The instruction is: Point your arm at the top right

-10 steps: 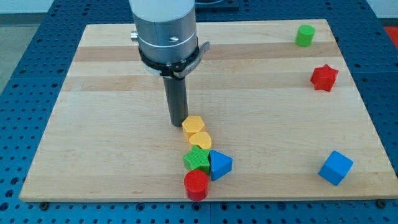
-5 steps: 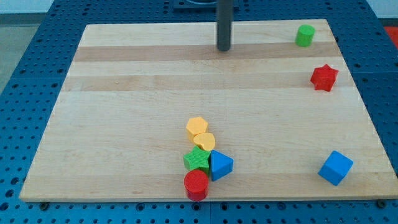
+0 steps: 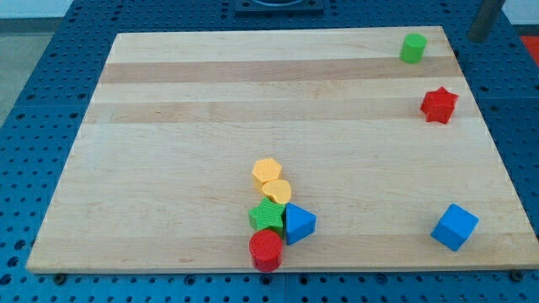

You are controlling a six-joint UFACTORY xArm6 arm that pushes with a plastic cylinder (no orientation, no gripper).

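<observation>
My tip [image 3: 481, 38] sits just off the bench's [image 3: 168, 151] top right corner, to the right of the green block [image 3: 413, 48]. There are no jaws (only a bare rod, holding nothing). That corner, the target, lies immediately to the tip's left.

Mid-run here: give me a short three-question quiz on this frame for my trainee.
1. True or false: my tip is beyond the board's top right corner.
2. Which block is nearest my tip? A) green block B) red star C) blue cube
3. Fill in: the cluster at the view's bottom holds ___ blocks.

Key: 1 true; 2 A; 3 five.
</observation>
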